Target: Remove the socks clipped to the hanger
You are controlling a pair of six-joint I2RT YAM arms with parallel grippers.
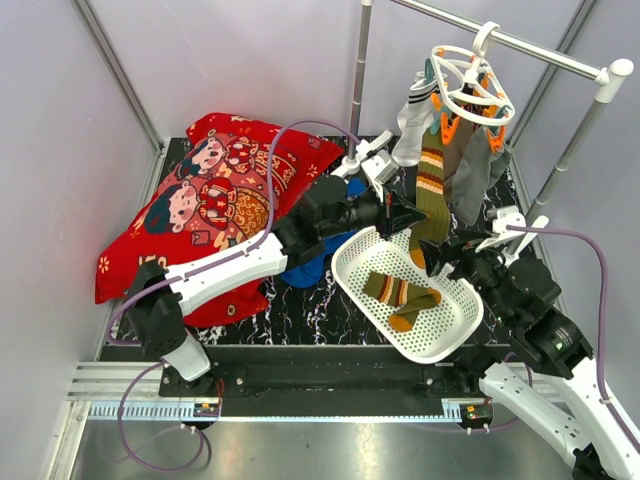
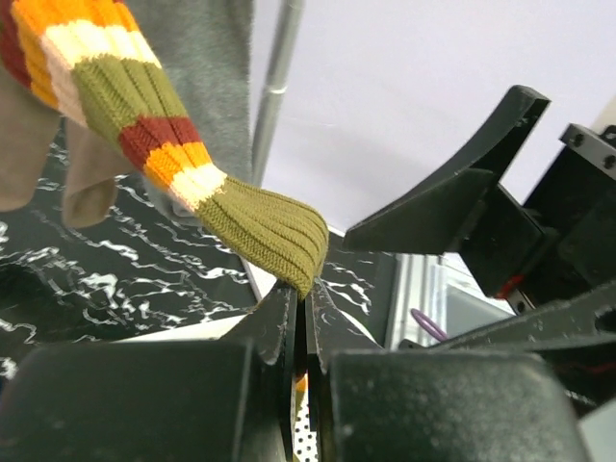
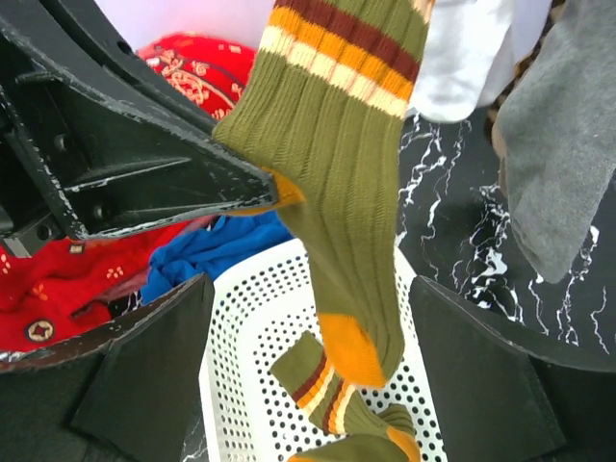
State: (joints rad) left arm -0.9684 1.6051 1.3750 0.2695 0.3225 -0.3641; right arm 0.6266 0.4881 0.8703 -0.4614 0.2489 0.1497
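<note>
The white round hanger (image 1: 470,85) hangs on the rail at the upper right. A white sock (image 1: 412,120), an olive-green striped sock (image 1: 432,190) and a grey sock (image 1: 478,175) are clipped to it. My left gripper (image 1: 415,218) is shut on the olive sock's orange heel edge; the left wrist view shows the jaws (image 2: 300,289) pinching the olive sock (image 2: 260,226). My right gripper (image 1: 445,250) is open, and the sock's lower part (image 3: 351,241) with its orange toe hangs between the open fingers (image 3: 144,375). Another olive sock (image 1: 400,293) lies in the white basket (image 1: 450,330).
A red printed cushion (image 1: 210,200) fills the left of the black marble table. A blue cloth (image 1: 305,270) lies between the cushion and the basket. The metal rail (image 1: 520,45) and its posts stand at the back right. The grey sock also shows in the right wrist view (image 3: 558,144).
</note>
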